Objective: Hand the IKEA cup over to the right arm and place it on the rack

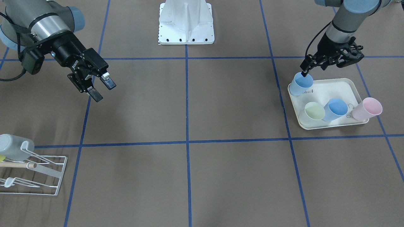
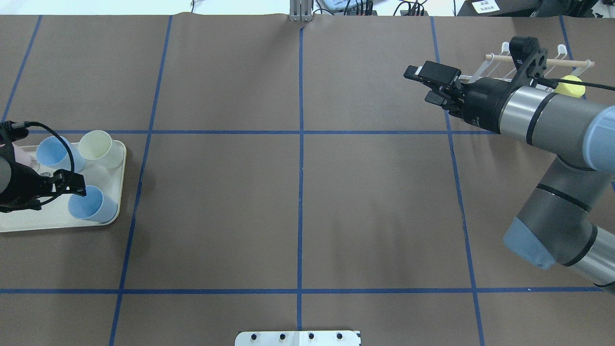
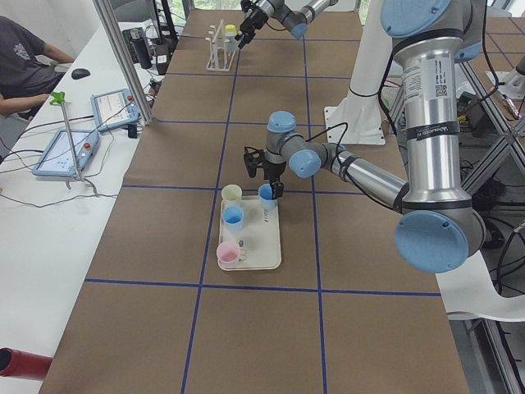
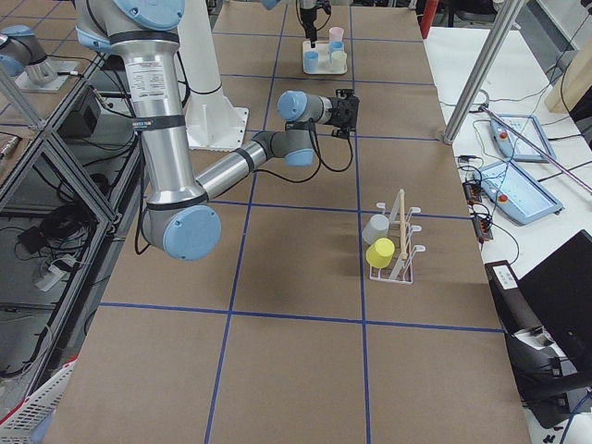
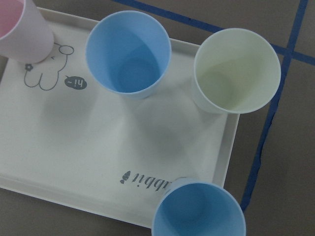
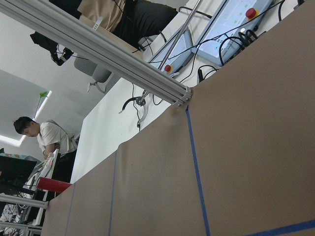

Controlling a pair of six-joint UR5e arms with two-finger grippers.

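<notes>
Four IKEA cups stand on a cream rabbit-print tray: a blue cup at its corner, a pale yellow-green one, a second blue one and a pink one. My left gripper hangs open over the corner blue cup, one fingertip at its rim. In the left wrist view that cup sits at the bottom edge and no fingers show. My right gripper is open and empty, above the table beside the rack.
The white wire rack holds a grey cup and a yellow cup. The robot's white base stands at the table's middle edge. A side bench with tablets and a seated person run along the far side.
</notes>
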